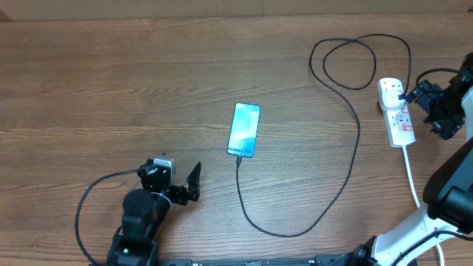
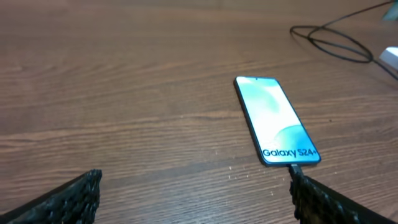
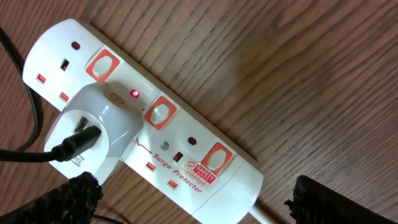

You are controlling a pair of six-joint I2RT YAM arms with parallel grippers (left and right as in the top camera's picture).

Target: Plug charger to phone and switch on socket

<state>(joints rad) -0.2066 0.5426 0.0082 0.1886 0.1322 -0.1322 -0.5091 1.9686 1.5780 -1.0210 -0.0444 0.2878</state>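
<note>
The phone [image 1: 244, 130] lies mid-table, screen lit cyan and reading "Galaxy S24+" in the left wrist view [image 2: 277, 119]. The charger cable [image 1: 347, 159] runs from the phone's near end in a loop to a white adapter [image 3: 90, 127] plugged into the socket [image 1: 397, 111], a white power strip with red switches [image 3: 158, 134]. A small red light [image 3: 134, 94] glows beside the adapter. My left gripper [image 1: 181, 177] is open and empty, near the phone's lower left. My right gripper [image 3: 193, 205] is open and empty, close by the strip.
The cable coils in a loop [image 1: 355, 63] at the back right. The strip's thick white cord [image 1: 411, 174] trails toward the front right, beside the right arm's base [image 1: 443, 199]. The left arm's own cable [image 1: 92, 196] loops at the front left.
</note>
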